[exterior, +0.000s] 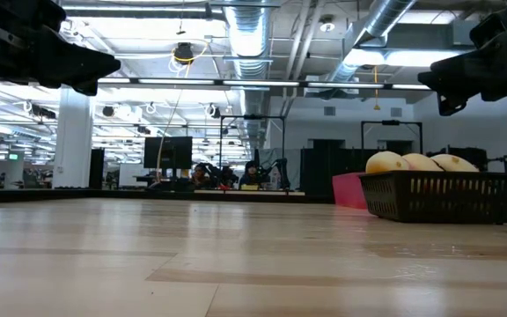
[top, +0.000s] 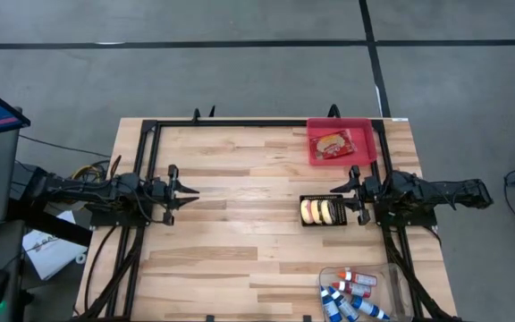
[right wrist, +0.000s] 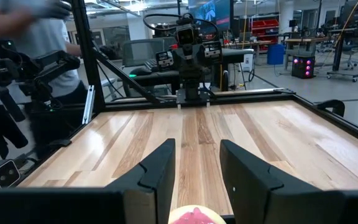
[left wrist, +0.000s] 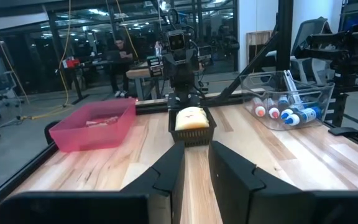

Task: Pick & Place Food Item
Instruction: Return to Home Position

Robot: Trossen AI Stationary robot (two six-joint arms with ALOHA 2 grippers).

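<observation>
Black bin (top: 320, 224): one, right of centre in the high view; you have three donuts (top: 320, 211) in it, on edge in a row.
Donut look: pale yellow-tan, rounded.
Red tray (top: 365, 134): one, upper right; one packet (top: 333, 144) inside.
Clear box (top: 392, 277): one, lower right; several tubes (top: 356, 279), count unclear.
Left gripper (left wrist: 196, 155): mid-left, jaws narrowly parted, empty.
Right gripper (right wrist: 197, 152): just beside your bin, jaws apart, empty.
</observation>
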